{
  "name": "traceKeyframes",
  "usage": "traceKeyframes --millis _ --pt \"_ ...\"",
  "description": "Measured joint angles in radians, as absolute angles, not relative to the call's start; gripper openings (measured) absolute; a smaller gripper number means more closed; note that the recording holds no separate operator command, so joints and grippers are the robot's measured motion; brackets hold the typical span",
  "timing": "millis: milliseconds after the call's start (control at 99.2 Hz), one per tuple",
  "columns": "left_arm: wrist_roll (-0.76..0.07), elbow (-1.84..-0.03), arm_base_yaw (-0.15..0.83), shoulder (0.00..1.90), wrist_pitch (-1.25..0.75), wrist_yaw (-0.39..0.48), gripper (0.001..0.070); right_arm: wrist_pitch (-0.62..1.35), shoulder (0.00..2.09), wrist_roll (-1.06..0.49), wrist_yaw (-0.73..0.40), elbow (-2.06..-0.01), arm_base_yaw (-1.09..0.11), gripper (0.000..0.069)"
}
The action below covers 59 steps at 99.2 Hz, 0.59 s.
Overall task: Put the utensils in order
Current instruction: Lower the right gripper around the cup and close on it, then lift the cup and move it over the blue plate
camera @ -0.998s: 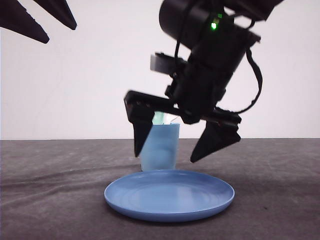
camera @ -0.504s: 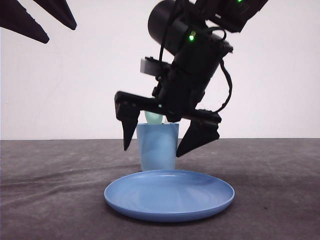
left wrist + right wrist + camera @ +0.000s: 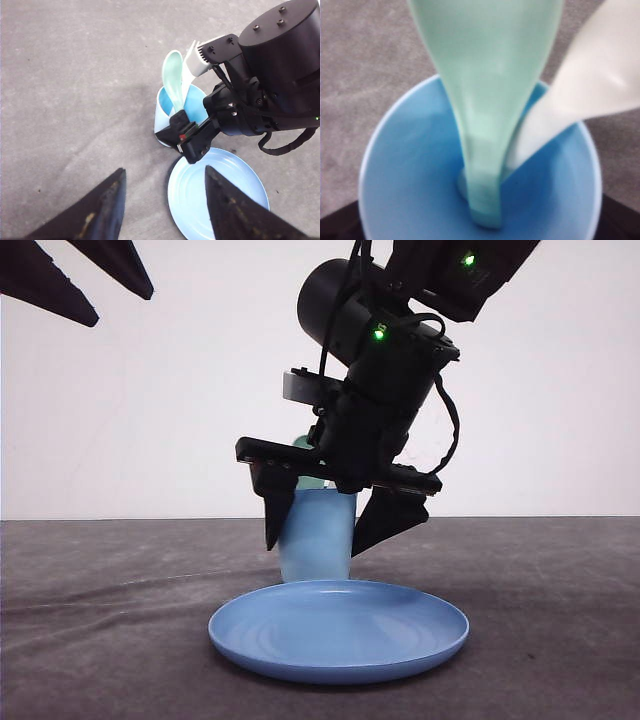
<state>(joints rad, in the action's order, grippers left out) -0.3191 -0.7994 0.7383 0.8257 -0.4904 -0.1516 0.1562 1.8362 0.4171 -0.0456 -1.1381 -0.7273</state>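
The right end effector, tilted downward, is hanging wide open astride the light blue plastic cup holding the mint-green spoon and white fork, above the grey desk.

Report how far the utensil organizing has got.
Done: the pale mint-green plastic spoon and the white plastic fork both stand handle-down inside the light blue cup. In hand: nothing; the right gripper straddles the cup with its fingers apart, and the left gripper is open. Left: the round blue plate lies bare, so probably only pulling the arm clear.
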Motion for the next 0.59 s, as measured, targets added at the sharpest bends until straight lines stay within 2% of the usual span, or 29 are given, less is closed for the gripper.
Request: traceKeyframes --millis 131,333,595 --pt "-0.319 -0.799 0.738 0.826 -0.491 -0.152 0.0297 0.157 1.835 0.408 -0.052 -1.139 -0.727 0.0417" --pt "-0.319 -0.799 0.738 0.826 -0.504 -0.152 0.0297 0.188 1.775 0.369 -0.052 -1.138 -0.727 0.0415" --pt "-0.319 -0.799 0.738 0.826 -0.507 -0.152 0.0297 0.333 1.520 0.301 -0.053 -1.140 -0.742 0.0414"
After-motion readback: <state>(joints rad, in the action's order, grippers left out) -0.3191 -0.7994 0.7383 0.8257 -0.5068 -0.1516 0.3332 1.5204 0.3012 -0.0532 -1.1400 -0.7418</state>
